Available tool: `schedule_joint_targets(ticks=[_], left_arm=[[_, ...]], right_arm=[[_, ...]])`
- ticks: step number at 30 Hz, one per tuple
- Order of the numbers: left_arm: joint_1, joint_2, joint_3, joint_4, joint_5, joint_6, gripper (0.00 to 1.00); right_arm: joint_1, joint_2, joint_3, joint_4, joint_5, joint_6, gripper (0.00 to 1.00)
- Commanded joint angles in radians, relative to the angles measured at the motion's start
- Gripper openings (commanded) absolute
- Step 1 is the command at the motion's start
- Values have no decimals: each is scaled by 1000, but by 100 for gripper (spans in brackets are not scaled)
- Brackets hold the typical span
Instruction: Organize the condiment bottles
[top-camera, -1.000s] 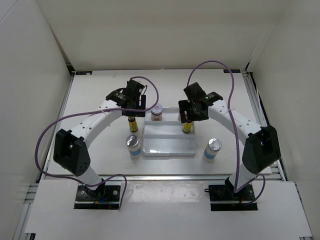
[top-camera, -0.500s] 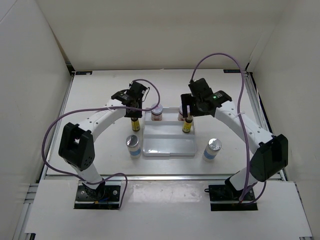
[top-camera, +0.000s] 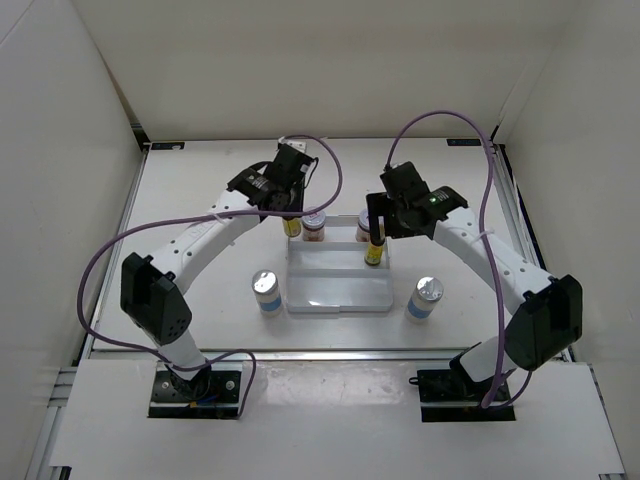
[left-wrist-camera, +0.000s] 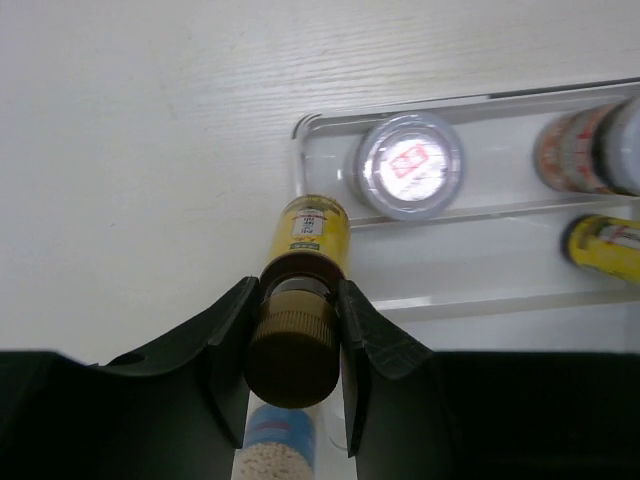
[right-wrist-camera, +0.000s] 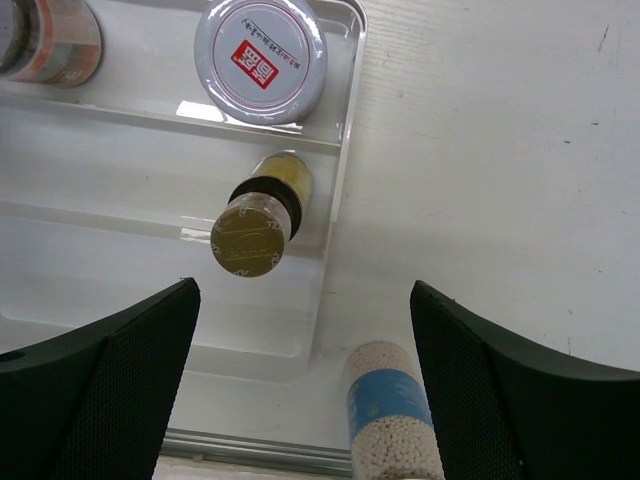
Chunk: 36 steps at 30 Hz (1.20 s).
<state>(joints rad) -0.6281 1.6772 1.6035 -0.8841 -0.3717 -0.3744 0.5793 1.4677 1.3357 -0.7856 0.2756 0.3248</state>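
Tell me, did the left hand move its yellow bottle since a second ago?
Yes. The left hand carried the yellow-labelled bottle farther back and rightward, from beside the tray's left edge to its far-left corner, next to the red-marked jar.

Your overhead view was bright and even, with only faint, soft shadows on the white table (top-camera: 180, 180). In your left wrist view the lid of the red-marked jar (left-wrist-camera: 409, 165) glared and the shaker (left-wrist-camera: 275, 450) at the bottom edge was blurred. The tray (right-wrist-camera: 200, 112) dividers glinted in your right wrist view.
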Motion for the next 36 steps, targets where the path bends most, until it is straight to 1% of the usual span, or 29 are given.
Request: schedule_joint_targets(ticks=[1, 5, 6, 9, 17, 22, 27, 30, 33, 34, 35, 36], left_arm=[[-31, -48, 56, 7, 19, -1, 11], [-42, 10, 56, 7, 45, -21, 11], [-51, 10, 56, 7, 54, -30, 11], [-51, 47, 47, 7, 88, -52, 11], [-79, 76, 29, 47, 120, -70, 11], [-79, 98, 9, 47, 140, -101, 11], [-79, 98, -22, 47, 140, -101, 11], [-79, 121, -31, 56, 131, -101, 13], [-79, 144, -31, 56, 122, -101, 20], [-79, 144, -31, 56, 122, -101, 26], [-79, 144, -31, 56, 122, -101, 29], [-79, 144, -31, 56, 122, -110, 38]], right_arm=[[7, -27, -6, 2, 22, -4, 89], [7, -38, -15, 2, 22, -4, 89], [7, -38, -15, 2, 22, -4, 91], [7, -61, -24, -7, 40, -4, 93], [7, -104, -47, -27, 68, 5, 94], [7, -127, -70, -49, 88, 23, 96], [7, -138, -89, -58, 97, 33, 100], [7, -138, -89, -58, 97, 33, 100], [7, -138, -98, -67, 97, 33, 100], [7, -147, -98, -76, 97, 33, 100], [7, -147, -98, -76, 97, 42, 100], [7, -147, -98, -76, 97, 42, 100]])
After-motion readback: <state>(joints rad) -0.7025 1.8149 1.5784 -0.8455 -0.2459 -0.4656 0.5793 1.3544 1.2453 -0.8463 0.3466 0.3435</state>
